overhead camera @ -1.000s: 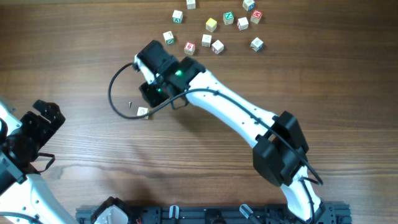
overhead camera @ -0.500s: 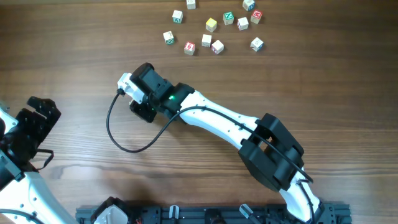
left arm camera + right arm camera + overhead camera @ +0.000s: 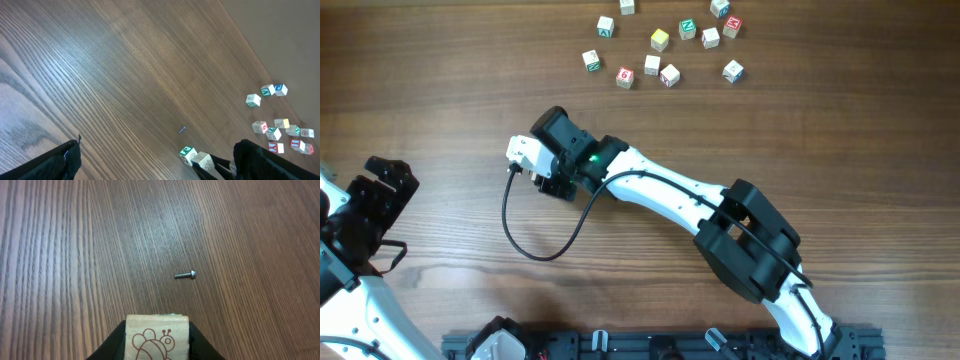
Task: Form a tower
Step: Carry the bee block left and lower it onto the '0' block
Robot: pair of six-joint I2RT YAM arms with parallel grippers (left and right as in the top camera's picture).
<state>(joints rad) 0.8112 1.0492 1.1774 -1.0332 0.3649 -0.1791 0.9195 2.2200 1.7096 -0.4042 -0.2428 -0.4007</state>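
- Swung leftward since earlier, right pincer (image 3: 157, 342) is clamped on a bee-picture cube (image 3: 157, 334).
- Tower (image 3: 201, 160): that cube touching a green-lettered cube (image 3: 186, 154), left of bench (image 3: 800, 120) centre; whether they are stacked is unclear.
- Left pincer (image 3: 160, 162) gapes wide.
- Placing step, I judge; next: seat squarely, release gently.

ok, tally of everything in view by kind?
Loose letter cubes: 12
Tower cubes at right gripper: 2 visible
Screw: 1
Total: 15
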